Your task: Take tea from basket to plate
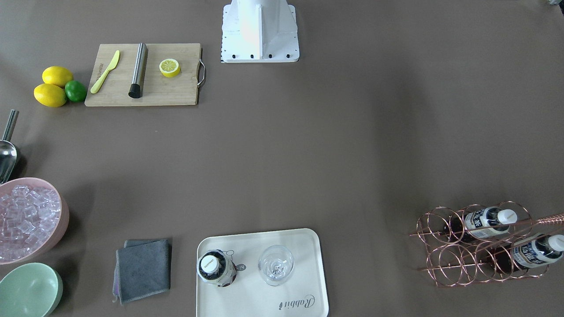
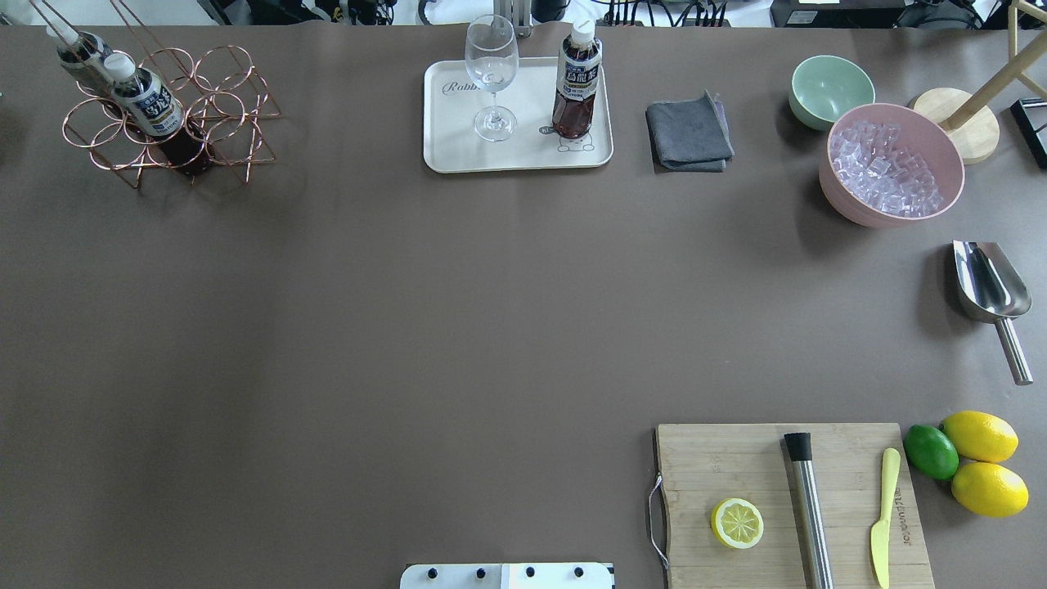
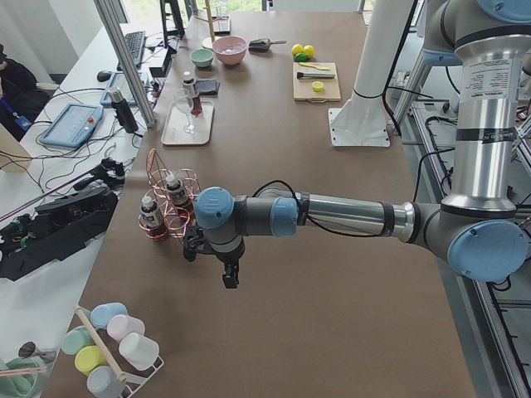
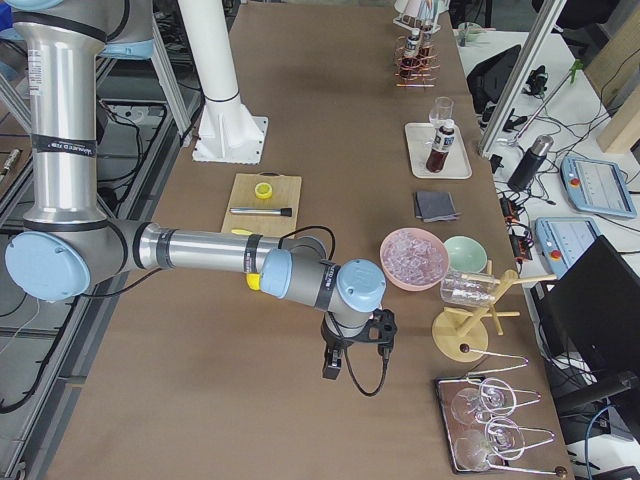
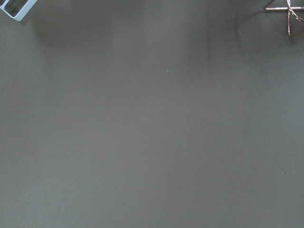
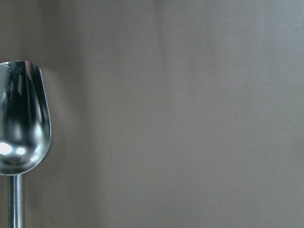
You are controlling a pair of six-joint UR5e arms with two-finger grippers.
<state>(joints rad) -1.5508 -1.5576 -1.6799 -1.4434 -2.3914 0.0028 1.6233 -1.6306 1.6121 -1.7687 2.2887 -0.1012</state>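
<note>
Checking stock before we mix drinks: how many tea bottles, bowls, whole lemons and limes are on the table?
Tea bottles: 3, one on the plate, two in the basket
Bowls: 2, green and pink
Whole lemons: 2
Limes: 1
Total: 8

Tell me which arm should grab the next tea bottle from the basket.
Left. The basket stands at the robot's left end of the table, and the left gripper hangs close to it in the side view. The right gripper is at the opposite end, by the scoop.
</note>
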